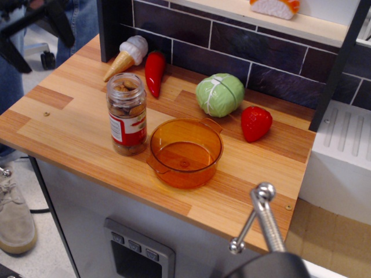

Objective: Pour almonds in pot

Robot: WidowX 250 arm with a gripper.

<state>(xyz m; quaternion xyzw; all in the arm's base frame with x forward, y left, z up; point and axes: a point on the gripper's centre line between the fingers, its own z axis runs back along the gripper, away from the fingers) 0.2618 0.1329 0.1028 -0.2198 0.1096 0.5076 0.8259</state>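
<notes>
The almonds [124, 99] fill a clear upright plastic jar [128, 114] with a red-and-white label, standing open-topped on the wooden counter. The translucent orange pot [185, 153] stands empty just right of the jar, almost touching it. My black gripper [36, 36] is at the top left corner, about level with the jar's top and well left of it. Only its two fingers [60, 28] show, spread apart with nothing between them. The rest of the arm is out of view.
An ice cream cone [127, 54] and a red chili pepper [154, 70] lie behind the jar. A green cabbage [219, 94] and a strawberry [255, 123] sit behind the pot. A metal handle [262, 220] rises at the front right. The counter edge [87, 168] runs close in front.
</notes>
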